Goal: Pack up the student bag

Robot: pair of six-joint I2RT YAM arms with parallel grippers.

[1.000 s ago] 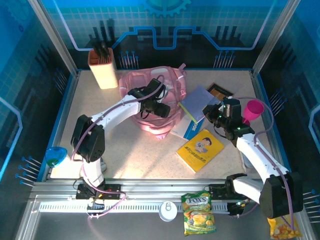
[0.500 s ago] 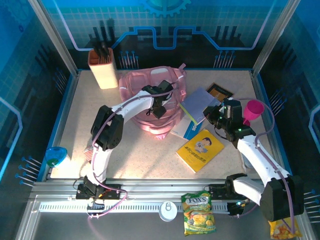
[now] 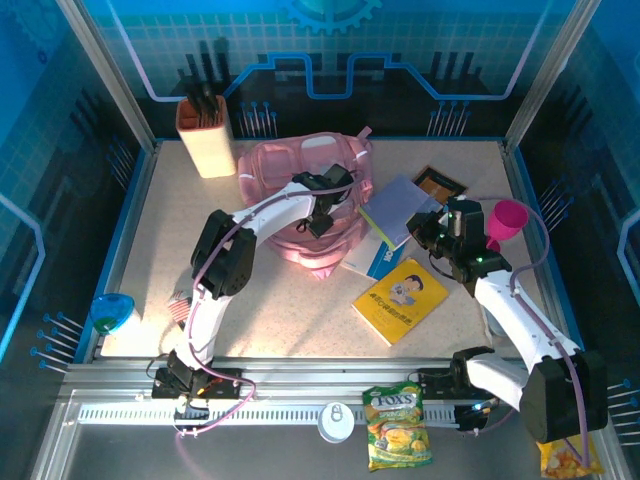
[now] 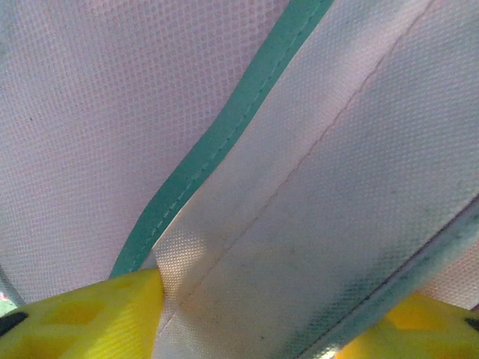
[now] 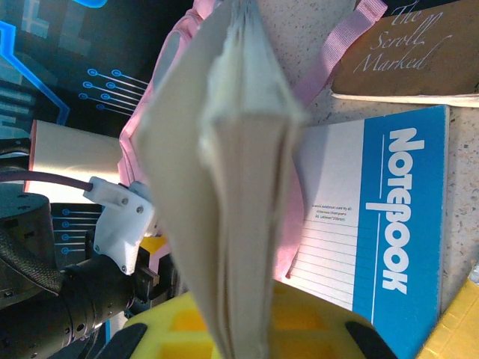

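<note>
1. Student bag (image 3: 290, 170) lies flat on the far middle of the table (image 3: 300, 320), just right of a beige holder (image 3: 207, 140) with dark items standing in it.
2. Left gripper (image 3: 322, 210) is down on the right-hand part of the bag, with its arm reaching across from the near left.
3. Left wrist view: the yellow fingers (image 4: 75, 321) stand apart at the bottom corners. A whitish fabric band (image 4: 314, 217) edged with teal piping (image 4: 224, 142) runs between them, and pink mesh lies behind it.
4. The band fills the gap, and the finger at the picture's lower left touches it. This shot is too close to tell whether the fabric is pinched or only straddled.
5. Right gripper (image 3: 440, 232) has its fingers pressed together on a pale-covered book (image 3: 398, 205). It holds the book by its right edge, tilted up off the table.
6. Right wrist view: that book is seen edge-on, its cream pages rising from the yellow finger. The pink bag fabric and a pink strap (image 5: 337, 52) are behind it.
7. A blue-and-white notebook (image 3: 378, 258) lies flat partly under the held book, just beside the bag's right edge. The word "NOTEBOOK" is readable on it in the right wrist view.
8. A yellow book (image 3: 400, 298) lies flat on the near side of the notebook.
9. A brown book (image 3: 438, 183) lies flat on the far side of the right gripper.
10. A pink cup (image 3: 507, 218) sits just right of the right gripper.
11. A snack bag (image 3: 397, 428) lies on the rail at the near edge, between the two arm bases.
</note>
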